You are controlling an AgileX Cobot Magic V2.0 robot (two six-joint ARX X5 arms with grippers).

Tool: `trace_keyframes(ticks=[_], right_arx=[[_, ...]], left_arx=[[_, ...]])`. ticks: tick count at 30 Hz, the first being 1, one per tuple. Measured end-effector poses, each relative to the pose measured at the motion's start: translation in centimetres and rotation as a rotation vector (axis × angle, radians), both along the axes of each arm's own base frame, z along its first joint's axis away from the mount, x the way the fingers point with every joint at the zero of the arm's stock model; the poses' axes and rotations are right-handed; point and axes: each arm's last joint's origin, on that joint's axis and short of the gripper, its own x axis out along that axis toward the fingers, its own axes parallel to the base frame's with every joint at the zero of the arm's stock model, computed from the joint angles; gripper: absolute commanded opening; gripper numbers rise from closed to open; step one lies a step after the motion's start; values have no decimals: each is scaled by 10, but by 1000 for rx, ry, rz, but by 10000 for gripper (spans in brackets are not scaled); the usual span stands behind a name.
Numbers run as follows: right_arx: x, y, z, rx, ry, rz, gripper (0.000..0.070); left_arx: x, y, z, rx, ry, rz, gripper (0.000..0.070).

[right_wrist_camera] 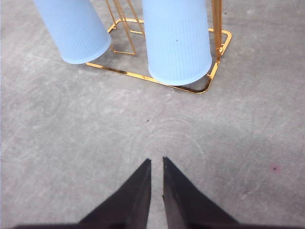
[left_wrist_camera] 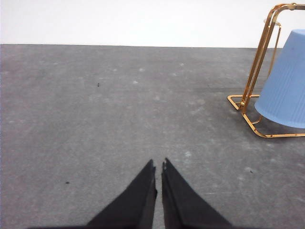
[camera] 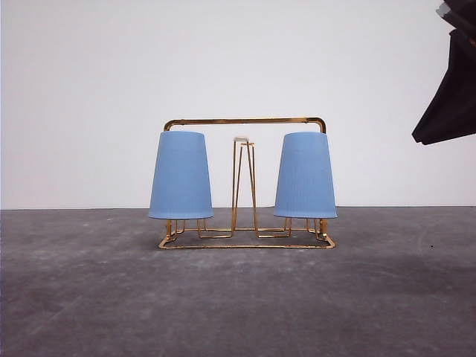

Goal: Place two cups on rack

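Hovering over grey table (camera: pixel 238 297), the left gripper (left_wrist_camera: pixel 158 167) and right gripper (right_wrist_camera: pixel 157 163) are pinched nearly closed, empty; beyond, two blue cups (camera: pixel 181 176) (camera: pixel 306 176) sit upside down on the gold rack (camera: pixel 245 236).

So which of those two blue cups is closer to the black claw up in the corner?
The right-hand cup; the right gripper hangs out to the right of that end of the rack. The other cup sits at the far end.

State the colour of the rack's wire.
Gold-copper; the rack shows best in the front view.
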Motion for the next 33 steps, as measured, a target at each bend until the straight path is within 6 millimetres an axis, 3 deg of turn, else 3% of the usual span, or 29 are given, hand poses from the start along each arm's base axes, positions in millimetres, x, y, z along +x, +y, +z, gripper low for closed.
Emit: trace_keyframes(ticks=[7,10,19,26,33], right_arx=[[-2,-2,0,-37,-13,-11,42],[-10,-12,-1,-95,-105,-69,42],[-46,-49,-56,-149,-273,-328,42],[-55,-60,-72,-139,-403,-430,42],[-52,-63,-74,-153,-450,-507,42]], left_arx=[[0,0,0,0,0,0,0],[0,0,0,0,0,0,0],[0,0,0,0,0,0,0],[0,0,0,0,0,0,0],[0,0,0,0,0,0,0]])
